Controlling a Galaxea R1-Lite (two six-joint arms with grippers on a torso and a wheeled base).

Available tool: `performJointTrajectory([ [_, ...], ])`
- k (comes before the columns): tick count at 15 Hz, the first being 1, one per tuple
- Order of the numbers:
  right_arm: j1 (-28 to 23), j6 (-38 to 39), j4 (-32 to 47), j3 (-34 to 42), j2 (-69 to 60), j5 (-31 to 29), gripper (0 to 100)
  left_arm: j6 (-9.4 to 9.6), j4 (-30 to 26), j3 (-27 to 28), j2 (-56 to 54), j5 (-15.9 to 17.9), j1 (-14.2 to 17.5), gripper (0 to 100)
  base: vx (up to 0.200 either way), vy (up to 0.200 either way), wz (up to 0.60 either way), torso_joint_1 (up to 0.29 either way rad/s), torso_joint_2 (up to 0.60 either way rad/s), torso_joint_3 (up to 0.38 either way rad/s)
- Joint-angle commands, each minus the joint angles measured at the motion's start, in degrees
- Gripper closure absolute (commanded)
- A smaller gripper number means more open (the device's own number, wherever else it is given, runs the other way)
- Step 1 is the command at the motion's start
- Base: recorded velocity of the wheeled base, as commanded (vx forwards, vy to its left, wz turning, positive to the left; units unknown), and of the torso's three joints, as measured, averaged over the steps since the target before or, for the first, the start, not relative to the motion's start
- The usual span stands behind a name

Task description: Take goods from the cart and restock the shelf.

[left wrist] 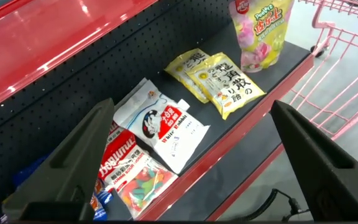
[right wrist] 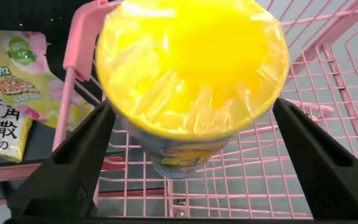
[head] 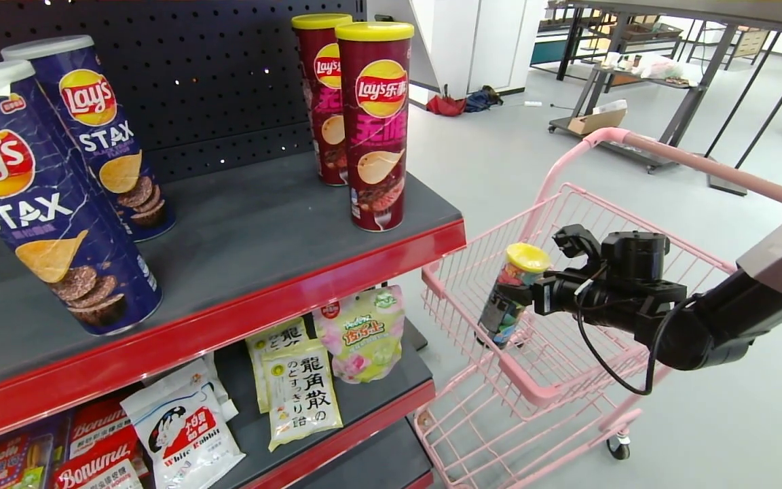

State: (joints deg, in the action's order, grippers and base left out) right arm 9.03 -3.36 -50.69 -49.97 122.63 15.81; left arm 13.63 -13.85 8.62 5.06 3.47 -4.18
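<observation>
Right gripper (head: 525, 293) jaws open around the top of the chip can (head: 504, 318); we judge it light, stiff, slick-wrapped, crushable. Left gripper (left wrist: 191, 104) jaws apart.

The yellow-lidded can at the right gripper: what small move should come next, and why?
Probably close on it, then raise it clear of the pink cart and begin swinging it toward the top shelf: the right gripper is open around the yellow-lidded can over the basket, and the shelf shows bare space between the blue cans and the red cans.
</observation>
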Motion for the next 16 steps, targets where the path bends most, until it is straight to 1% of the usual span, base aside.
performJointTrajectory([
  [1,0.46,0.64,-0.02,-0.92,1.21,0.01,0,-0.01,0.05,-0.01,0.21,-0.05,0.05,0,0.0,0.0,0.0,0.0,0.0,0.0],
  [5,1.16,0.99,-0.11,-2.68,2.97,0.01,0,0.08,-0.04,0.08,0.21,-0.57,0.14,0,0.0,0.0,0.0,0.0,0.0,0.0],
  [7,1.25,0.99,-0.2,-3.47,3.59,0.01,0,0.43,-0.04,0.08,0.21,-0.66,0.14,0,0.0,0.0,0.0,0.0,0.0,0.0],
  [8,1.25,0.99,-0.2,-3.64,3.85,0.01,100,0.52,-0.04,0.08,0.21,-0.66,0.14,0,0.0,0.0,0.0,0.0,0.0,0.0],
  [13,1.25,0.9,-0.29,-3.29,3.67,0.01,100,0.87,-0.04,0.08,0.21,-0.84,0.14,0,0.0,0.0,0.0,0.0,0.0,0.0],
  [16,1.95,0.73,-1.52,-0.39,-0.98,-0.43,100,0.87,-0.04,0.08,0.04,-0.93,0.14,0,0.0,0.0,0.0,0.0,0.0,0.0],
])
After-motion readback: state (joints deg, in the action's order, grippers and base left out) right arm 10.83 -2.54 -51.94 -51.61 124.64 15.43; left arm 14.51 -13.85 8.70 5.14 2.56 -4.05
